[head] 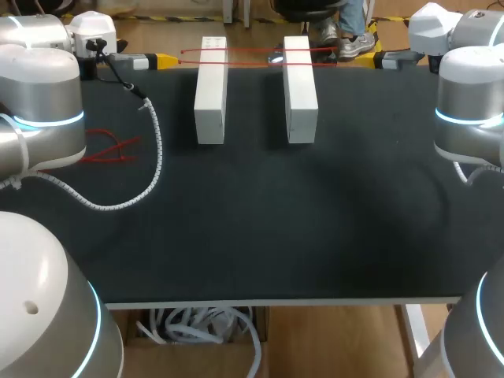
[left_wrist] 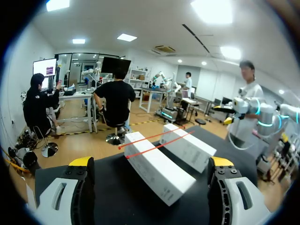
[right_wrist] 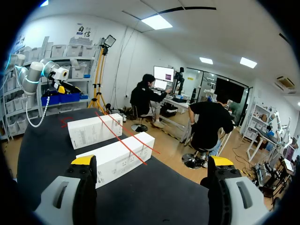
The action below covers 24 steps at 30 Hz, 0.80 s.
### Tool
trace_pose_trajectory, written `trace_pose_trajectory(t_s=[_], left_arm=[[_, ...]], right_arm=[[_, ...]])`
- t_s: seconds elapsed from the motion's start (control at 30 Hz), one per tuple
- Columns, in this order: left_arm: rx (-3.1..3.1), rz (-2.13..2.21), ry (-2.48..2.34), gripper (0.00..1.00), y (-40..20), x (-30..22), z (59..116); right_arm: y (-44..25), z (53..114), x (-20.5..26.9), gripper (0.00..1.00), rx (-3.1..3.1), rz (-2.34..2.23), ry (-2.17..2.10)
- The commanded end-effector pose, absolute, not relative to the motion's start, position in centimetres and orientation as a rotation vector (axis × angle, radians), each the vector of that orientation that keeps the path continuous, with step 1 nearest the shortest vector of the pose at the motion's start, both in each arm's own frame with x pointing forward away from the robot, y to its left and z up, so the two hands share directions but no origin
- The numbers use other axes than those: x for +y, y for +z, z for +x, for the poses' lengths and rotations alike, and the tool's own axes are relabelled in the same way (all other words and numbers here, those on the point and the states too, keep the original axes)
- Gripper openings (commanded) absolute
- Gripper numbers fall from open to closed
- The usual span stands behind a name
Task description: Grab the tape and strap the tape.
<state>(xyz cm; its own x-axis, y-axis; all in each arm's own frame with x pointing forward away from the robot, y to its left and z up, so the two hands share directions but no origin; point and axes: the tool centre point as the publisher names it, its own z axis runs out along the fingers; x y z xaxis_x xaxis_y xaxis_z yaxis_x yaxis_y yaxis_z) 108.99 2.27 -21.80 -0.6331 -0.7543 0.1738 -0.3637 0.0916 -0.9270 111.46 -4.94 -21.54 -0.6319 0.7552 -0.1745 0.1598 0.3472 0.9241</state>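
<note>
The red tape (head: pixel 256 50) lay stretched in two strips across the far ends of the two white boxes (head: pixel 210 90), along the far edge of the surface (head: pixel 276 220). The left tool (head: pixel 164 61) sat near the far left corner and the right tool (head: pixel 379 60) near the far right, both spread wide and empty. A good grab would probably pinch the strip ends outside the boxes, clear of cardboard. Both boxes were closed, their contents unseen.
</note>
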Motion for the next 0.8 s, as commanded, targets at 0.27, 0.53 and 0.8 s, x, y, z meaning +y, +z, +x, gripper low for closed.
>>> trace_pose_trajectory(t_s=[0.27,0.53,0.8], left_arm=[[2.028,-1.102,-1.555,1.00,-21.84,2.24,109.00],[2.028,-1.102,-1.555,1.00,-21.84,2.24,109.00],[2.098,-0.728,-1.452,1.00,-22.28,2.60,108.22]], right_arm=[[-21.56,111.41,-4.98,1.00,2.014,0.794,1.288],[-21.56,111.41,-4.98,1.00,2.014,0.794,1.288],[-21.56,111.41,-4.98,1.00,2.014,0.794,1.288]])
